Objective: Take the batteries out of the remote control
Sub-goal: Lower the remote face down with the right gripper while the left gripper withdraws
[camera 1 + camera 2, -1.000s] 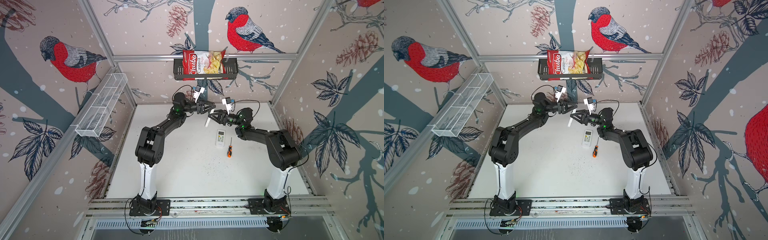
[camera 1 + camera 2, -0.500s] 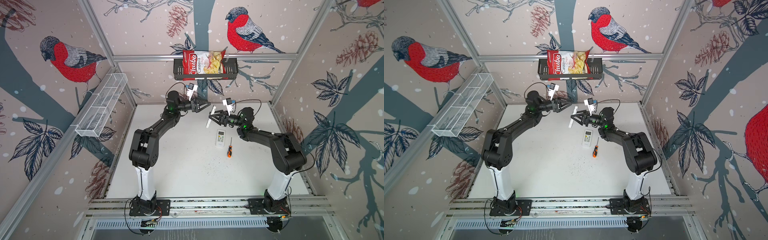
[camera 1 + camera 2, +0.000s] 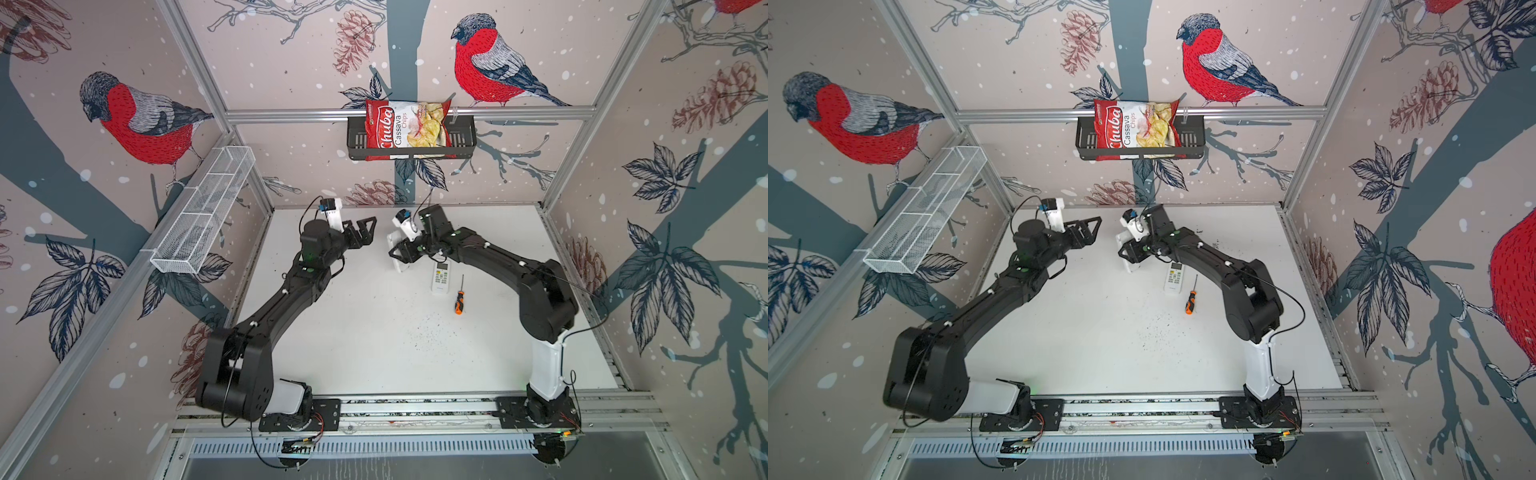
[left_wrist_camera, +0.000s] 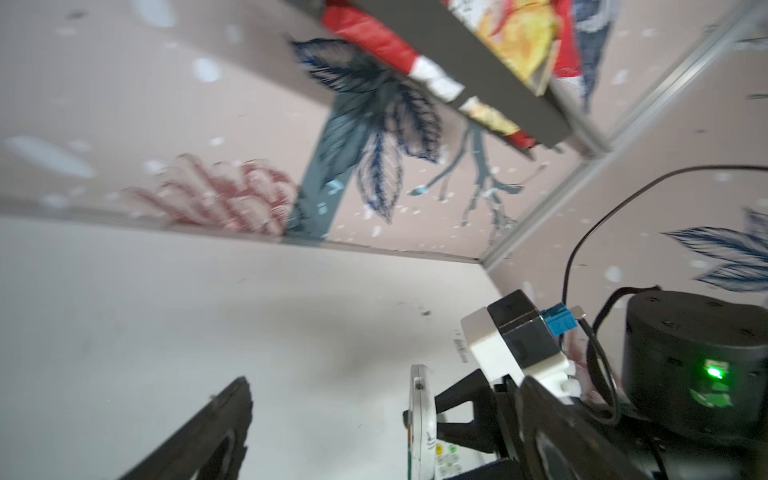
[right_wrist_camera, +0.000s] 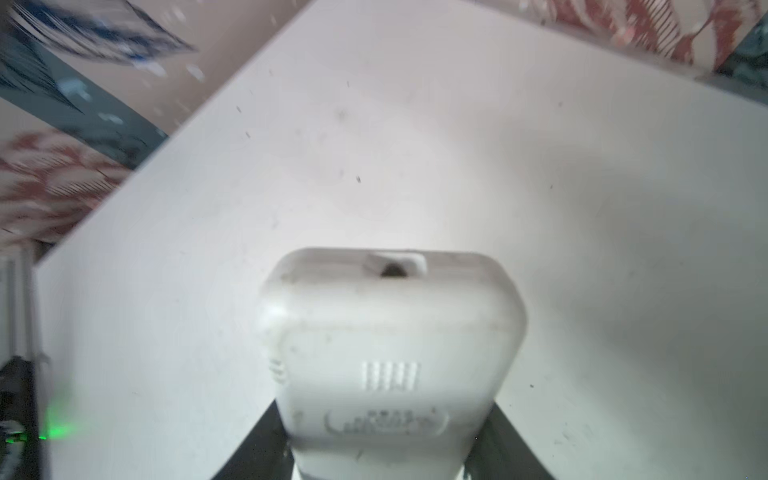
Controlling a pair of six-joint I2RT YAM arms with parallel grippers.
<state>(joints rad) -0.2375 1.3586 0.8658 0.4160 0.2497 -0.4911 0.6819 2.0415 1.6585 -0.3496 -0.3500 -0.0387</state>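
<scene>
obscured items

held remote (image 5: 390, 357): end inside the right gripper (image 5: 386, 451) cut off by the frame edge; back label blurred. fingers (image 5: 255, 453) largely hidden behind its casing. left gripper (image 3: 366, 232): wrist view shows two fingers (image 4: 216, 424), blurred, cropped. second remote (image 3: 441, 277), behind the right gripper: buttons too small to read.

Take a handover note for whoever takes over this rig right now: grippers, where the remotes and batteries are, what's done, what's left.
The left gripper is open and empty, raised over the far side of the white table.
The right gripper is shut on a white rectangular remote control, held off the table. Its back faces the wrist camera and the cover looks closed.
A second white remote control lies flat on the table beside the orange-and-black-handled screwdriver.
No batteries show in any view.
Done: one remote picked up.
Left: open it and take the batteries out, then probably check the second.
</scene>
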